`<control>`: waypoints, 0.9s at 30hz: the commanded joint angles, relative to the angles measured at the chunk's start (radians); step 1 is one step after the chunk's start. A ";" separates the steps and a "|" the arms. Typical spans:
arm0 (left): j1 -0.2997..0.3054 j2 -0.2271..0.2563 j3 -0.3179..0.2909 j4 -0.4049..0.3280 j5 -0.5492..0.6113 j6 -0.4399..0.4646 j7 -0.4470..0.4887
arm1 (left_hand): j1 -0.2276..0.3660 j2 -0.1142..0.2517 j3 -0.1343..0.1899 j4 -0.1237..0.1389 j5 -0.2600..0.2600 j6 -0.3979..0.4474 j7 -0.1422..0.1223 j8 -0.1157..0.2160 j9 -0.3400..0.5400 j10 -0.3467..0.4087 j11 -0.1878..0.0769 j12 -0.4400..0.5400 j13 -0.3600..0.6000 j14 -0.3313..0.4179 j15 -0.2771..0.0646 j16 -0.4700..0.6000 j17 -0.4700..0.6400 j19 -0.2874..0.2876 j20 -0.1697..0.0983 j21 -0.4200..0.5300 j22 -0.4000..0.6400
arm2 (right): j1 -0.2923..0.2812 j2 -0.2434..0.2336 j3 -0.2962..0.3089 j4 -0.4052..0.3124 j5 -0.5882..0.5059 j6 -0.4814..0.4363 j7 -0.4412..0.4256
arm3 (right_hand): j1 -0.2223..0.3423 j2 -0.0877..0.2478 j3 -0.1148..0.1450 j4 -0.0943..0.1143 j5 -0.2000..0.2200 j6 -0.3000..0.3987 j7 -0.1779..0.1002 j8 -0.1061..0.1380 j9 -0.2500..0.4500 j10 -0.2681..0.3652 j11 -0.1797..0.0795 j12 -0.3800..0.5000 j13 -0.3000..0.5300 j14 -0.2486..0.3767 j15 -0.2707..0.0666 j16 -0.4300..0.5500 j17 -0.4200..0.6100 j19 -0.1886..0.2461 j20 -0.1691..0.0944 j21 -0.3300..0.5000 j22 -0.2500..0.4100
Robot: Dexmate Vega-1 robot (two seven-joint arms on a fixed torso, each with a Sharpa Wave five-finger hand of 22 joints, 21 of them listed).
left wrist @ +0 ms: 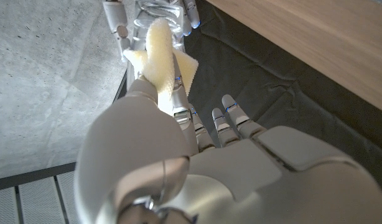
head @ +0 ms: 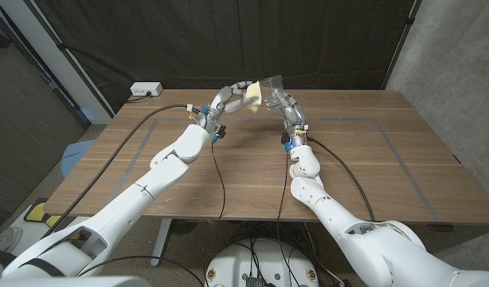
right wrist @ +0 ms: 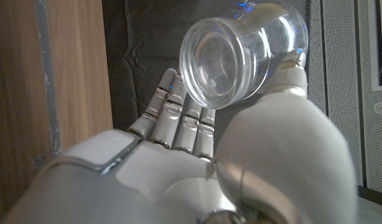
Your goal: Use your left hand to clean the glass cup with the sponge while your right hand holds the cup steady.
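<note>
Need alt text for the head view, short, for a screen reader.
Two white robot arms meet above the far side of a wooden table: the left robot hand holds a pale yellow sponge up against a clear glass cup held by the right robot hand. A white power strip lies at the table's far left corner.

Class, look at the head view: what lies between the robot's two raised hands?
The yellow sponge, held by the left hand, meets the glass cup held by the right hand.
</note>
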 commanded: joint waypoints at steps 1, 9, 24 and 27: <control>0.097 0.077 -0.057 -0.177 0.100 0.052 0.010 | 0.017 0.011 0.010 -0.003 0.005 0.019 -0.009 0.005 -0.002 0.009 -0.003 0.009 0.000 0.007 -0.097 0.002 0.001 0.007 -0.021 0.009 0.001 | -0.041 -0.027 0.002 -0.068 -0.023 -0.050 -0.027 | 0.217 0.219 0.001 0.000 0.008 0.172 -0.159 0.010 0.021 0.074 -0.064 -0.001 0.002 0.062 -0.177 0.000 0.003 -0.007 -0.152 0.009 0.000; 0.197 0.133 -0.122 -0.334 0.279 0.170 0.069 | 0.018 0.009 0.013 -0.006 0.004 0.026 -0.005 0.007 -0.006 0.012 -0.003 0.012 -0.002 0.009 -0.097 0.001 0.000 0.006 -0.019 0.011 0.000 | -0.077 -0.075 -0.005 -0.137 -0.060 -0.094 -0.091 | 0.218 0.220 0.001 0.000 0.008 0.172 -0.160 0.011 0.021 0.075 -0.065 -0.003 0.003 0.064 -0.177 -0.001 0.005 -0.008 -0.152 0.015 -0.002; 0.306 0.103 -0.130 -0.485 0.862 0.606 0.100 | 0.017 0.001 0.020 -0.011 0.003 0.040 -0.010 0.007 -0.022 0.047 -0.014 0.029 -0.008 0.040 -0.108 0.007 -0.004 0.016 -0.010 0.022 -0.002 | -0.119 -0.129 -0.028 -0.214 -0.093 -0.122 -0.154 | 0.220 0.220 0.001 0.001 0.008 0.174 -0.159 0.012 0.019 0.076 -0.064 -0.007 0.006 0.066 -0.177 -0.004 0.010 -0.013 -0.152 0.029 -0.006; 0.303 0.096 -0.106 -0.482 0.964 0.669 0.054 | 0.016 -0.001 0.020 -0.012 0.003 0.041 -0.011 0.008 -0.023 0.053 -0.019 0.031 -0.009 0.046 -0.107 0.008 -0.005 0.017 -0.009 0.023 -0.002 | -0.122 -0.134 -0.033 -0.221 -0.092 -0.123 -0.155 | 0.221 0.220 0.001 0.001 0.007 0.176 -0.158 0.013 0.019 0.076 -0.064 -0.008 0.006 0.066 -0.177 -0.005 0.011 -0.014 -0.152 0.032 -0.007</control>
